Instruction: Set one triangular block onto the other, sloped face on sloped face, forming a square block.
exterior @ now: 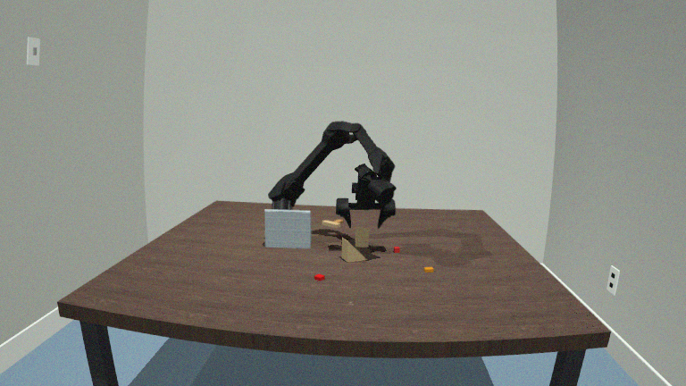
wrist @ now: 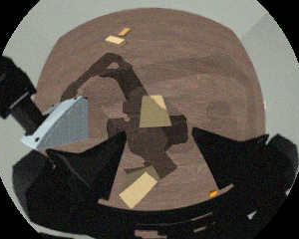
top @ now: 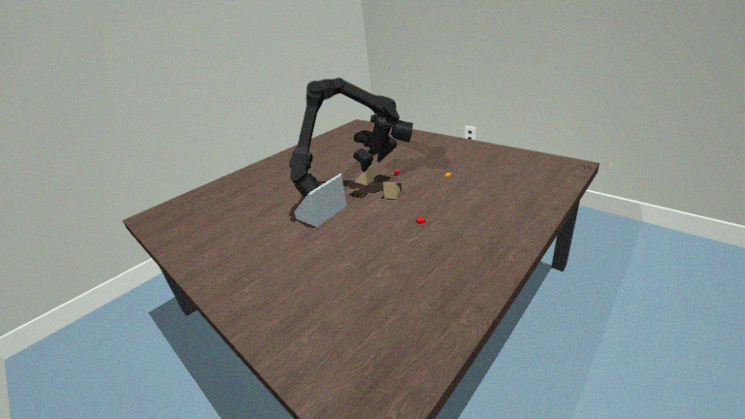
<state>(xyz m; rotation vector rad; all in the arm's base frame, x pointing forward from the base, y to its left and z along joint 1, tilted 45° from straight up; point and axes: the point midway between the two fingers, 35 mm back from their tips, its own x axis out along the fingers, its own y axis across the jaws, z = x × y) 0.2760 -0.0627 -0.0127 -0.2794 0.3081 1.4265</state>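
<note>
Two tan triangular blocks stand apart on the brown table (top: 340, 293) (exterior: 227, 281). The nearer block in the exterior view (top: 391, 190) (exterior: 352, 251) (wrist: 139, 189) shows a triangular end there, with an upright edge at left and its slope falling to the right. The farther block (top: 364, 176) (exterior: 362, 238) (wrist: 154, 112) stands behind it; the top view shows its tapering side, partly behind a finger. My gripper (top: 372, 162) (exterior: 363, 226) (wrist: 159, 131) is open and empty, with its fingertips above the farther block and touching neither block.
A pale blue-grey sloped block (top: 326, 203) (exterior: 287, 229) (wrist: 72, 121) stands near the arm's base. Small red pieces (top: 396, 172) (top: 420, 220) (exterior: 397, 249) (exterior: 319, 277) and an orange piece (top: 447, 175) (exterior: 429, 269) (wrist: 213, 193) lie around the triangular blocks. A light wooden piece (exterior: 330, 222) (wrist: 115, 40) lies farther back.
</note>
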